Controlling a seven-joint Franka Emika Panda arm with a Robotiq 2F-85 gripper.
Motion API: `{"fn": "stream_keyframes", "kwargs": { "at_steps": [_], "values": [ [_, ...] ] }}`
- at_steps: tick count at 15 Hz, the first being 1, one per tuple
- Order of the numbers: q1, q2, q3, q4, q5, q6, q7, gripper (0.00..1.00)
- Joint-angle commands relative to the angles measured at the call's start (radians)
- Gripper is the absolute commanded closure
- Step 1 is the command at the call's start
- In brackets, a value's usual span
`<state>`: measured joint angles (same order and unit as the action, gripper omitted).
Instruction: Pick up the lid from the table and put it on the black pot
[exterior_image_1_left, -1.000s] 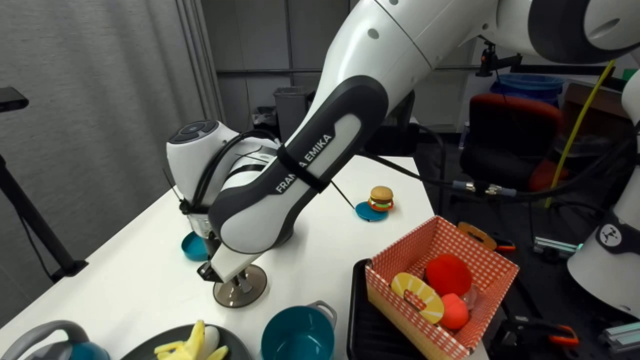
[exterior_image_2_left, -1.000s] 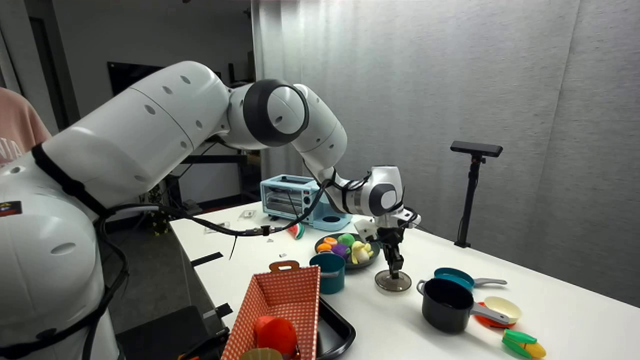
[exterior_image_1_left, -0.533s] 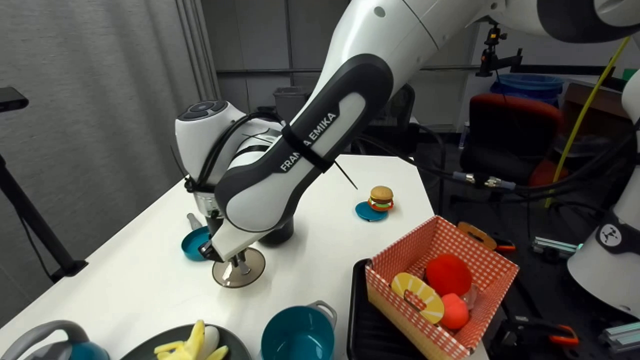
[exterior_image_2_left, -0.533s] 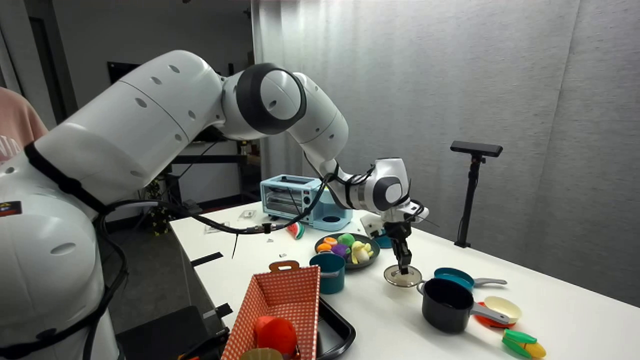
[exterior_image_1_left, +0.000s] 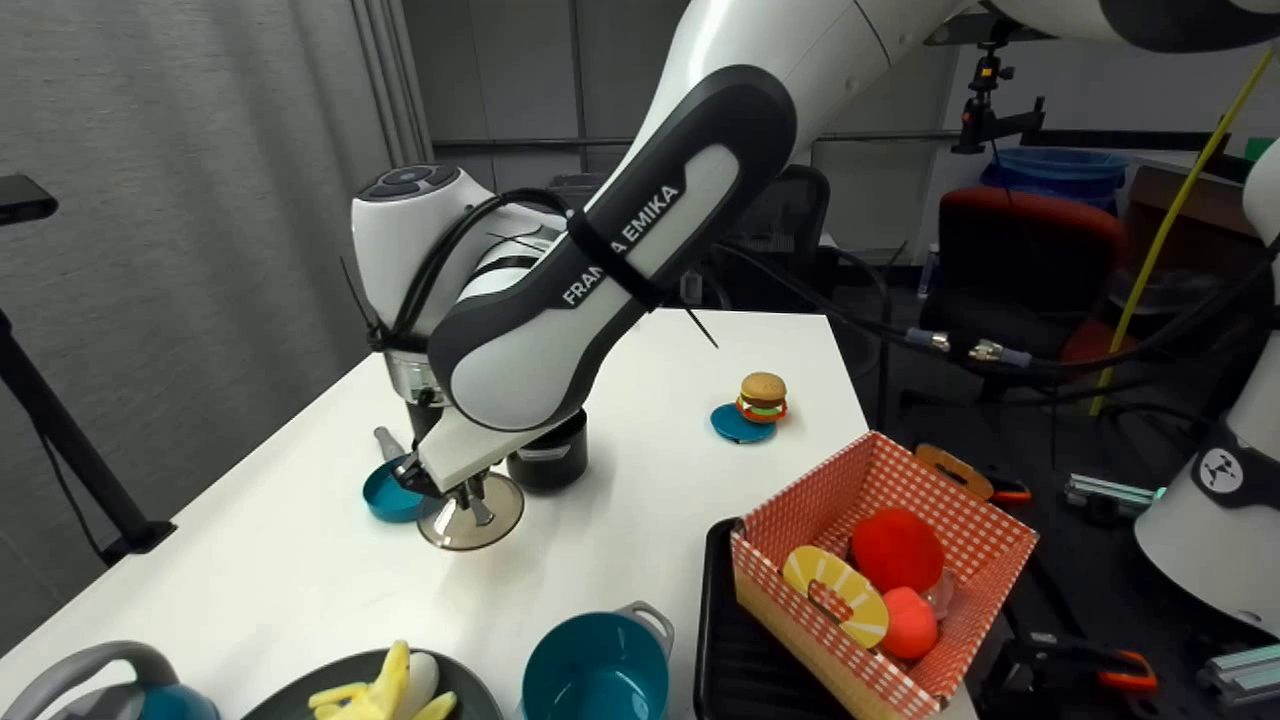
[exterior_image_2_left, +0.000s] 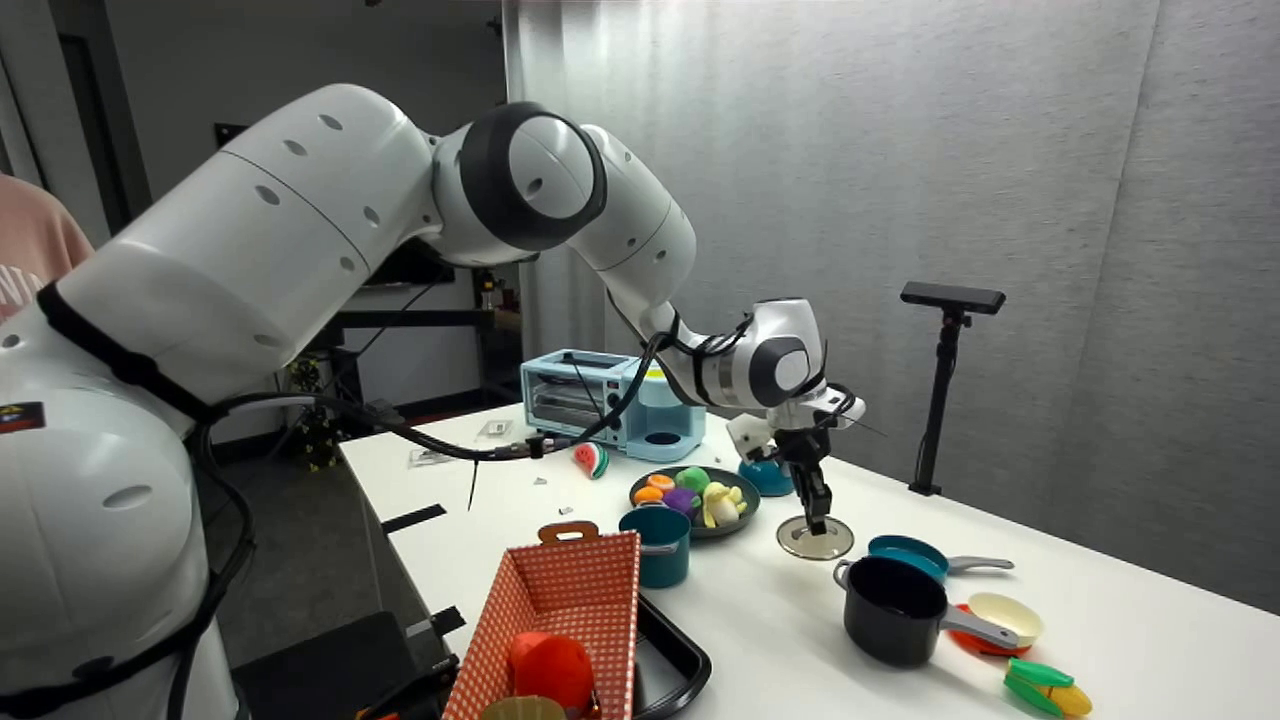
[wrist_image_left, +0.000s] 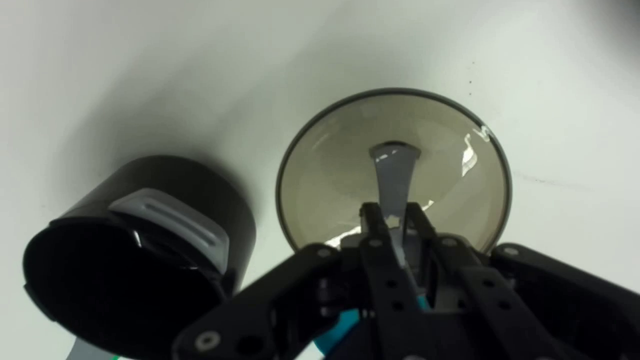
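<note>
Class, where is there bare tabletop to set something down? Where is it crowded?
Bare table shows between baking tray, teal pot and black pot; another patch between dark plate and black stand. Crowded: around the black pot's handle, with teal pan, cream bowl, toy corn.

A grey curtain (exterior_image_2_left: 880, 200) hangs beside the white counter (exterior_image_2_left: 780, 640); in an exterior view, a red and black chair (exterior_image_1_left: 1030, 240) stands on what seems dark flooring (exterior_image_1_left: 1010, 440).

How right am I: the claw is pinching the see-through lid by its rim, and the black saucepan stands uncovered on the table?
The holding spot is wrong: the wrist view shows the claw pinching the see-through lid by its grey central handle instead. The black saucepan does stand uncovered on the table.
</note>
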<state>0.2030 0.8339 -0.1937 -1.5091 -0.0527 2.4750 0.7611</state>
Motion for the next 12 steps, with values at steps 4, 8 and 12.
{"fn": "stream_keyframes", "kwargs": {
  "at_steps": [4, 8, 12],
  "values": [
    [0.028, -0.068, -0.035, -0.055, -0.033, 0.021, 0.053, 0.96],
    [0.038, -0.105, -0.059, -0.091, -0.061, 0.044, 0.092, 0.96],
    [0.049, -0.145, -0.085, -0.138, -0.095, 0.074, 0.137, 0.96]
  ]
}}
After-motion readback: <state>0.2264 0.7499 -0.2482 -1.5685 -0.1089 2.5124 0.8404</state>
